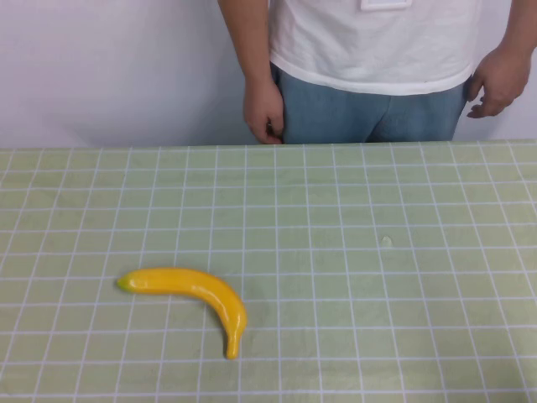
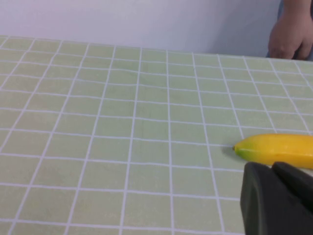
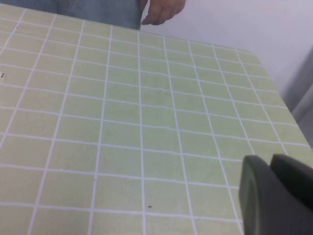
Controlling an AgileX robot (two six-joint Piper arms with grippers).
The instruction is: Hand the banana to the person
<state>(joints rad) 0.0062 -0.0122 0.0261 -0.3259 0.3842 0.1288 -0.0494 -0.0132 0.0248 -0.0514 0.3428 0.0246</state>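
Note:
The banana (image 1: 189, 290) lies flat on the green checked table (image 1: 377, 210), front left, greenish tip to the left. The person (image 1: 377, 50) stands behind the far edge in a white T-shirt and blue jeans, both hands hanging down. Neither gripper shows in the high view. In the left wrist view my left gripper (image 2: 271, 167) is shut and empty, just short of the banana's greenish tip (image 2: 274, 149), and the person's hand (image 2: 288, 39) shows at the far edge. In the right wrist view my right gripper (image 3: 270, 160) is shut and empty over bare tablecloth, with the person's hand (image 3: 164, 11) far off.
A small pale speck (image 1: 387, 241) lies on the cloth right of centre. A white wall (image 1: 109, 67) stands behind the table. The table's right edge (image 3: 281, 98) shows in the right wrist view.

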